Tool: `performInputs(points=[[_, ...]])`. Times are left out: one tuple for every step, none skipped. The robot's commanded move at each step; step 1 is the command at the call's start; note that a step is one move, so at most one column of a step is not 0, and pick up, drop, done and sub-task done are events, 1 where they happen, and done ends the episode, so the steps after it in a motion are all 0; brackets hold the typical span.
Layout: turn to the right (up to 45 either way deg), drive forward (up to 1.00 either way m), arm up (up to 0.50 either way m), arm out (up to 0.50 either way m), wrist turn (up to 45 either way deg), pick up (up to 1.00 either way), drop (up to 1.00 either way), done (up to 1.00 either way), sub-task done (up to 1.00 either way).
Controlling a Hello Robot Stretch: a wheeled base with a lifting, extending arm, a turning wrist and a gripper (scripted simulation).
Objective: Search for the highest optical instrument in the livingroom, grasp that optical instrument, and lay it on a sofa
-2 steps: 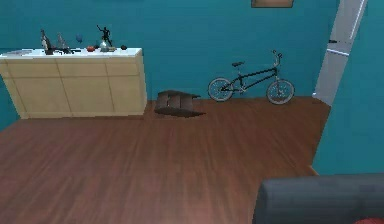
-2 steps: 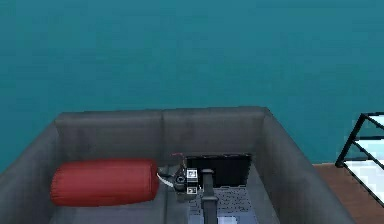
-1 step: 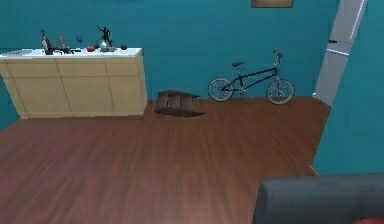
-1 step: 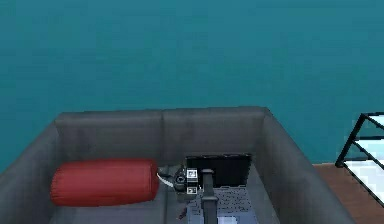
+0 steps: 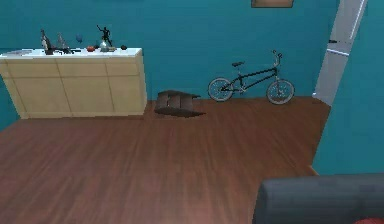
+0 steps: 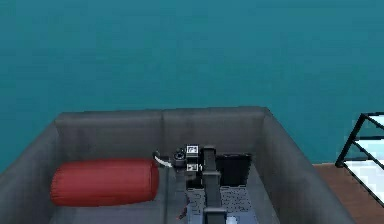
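A grey sofa [image 6: 110, 128] spans the arm side view against a teal wall. On its seat lies a red cylindrical cushion [image 6: 105, 182]. My arm [image 6: 211, 190] rises from the bottom edge over the seat. At its far end are two white marked squares, and left of them my gripper [image 6: 160, 160], close to the cushion's right end. I cannot tell whether it holds anything, since cushion and seat lie behind it. In the forward view, several small dark things [image 5: 104, 40] stand on a cream cabinet [image 5: 75, 85] at the far left.
A dark flat panel [image 6: 236, 168] lies on the seat right of the arm. A metal frame [image 6: 362, 150] stands at the arm side view's right. Ahead are wood floor, a brown box [image 5: 177, 104], a bicycle [image 5: 252, 82], a white door [image 5: 340, 50] and a dark sofa corner [image 5: 320, 198].
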Motion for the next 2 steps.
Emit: performInputs(points=[[0.0, 0.00, 0.00, -0.08, 0.0, 0.00, 0.00, 0.00, 0.00], [0.0, 0.00, 0.00, 0.00, 0.0, 0.00, 0.00, 1.00, 0.00]])
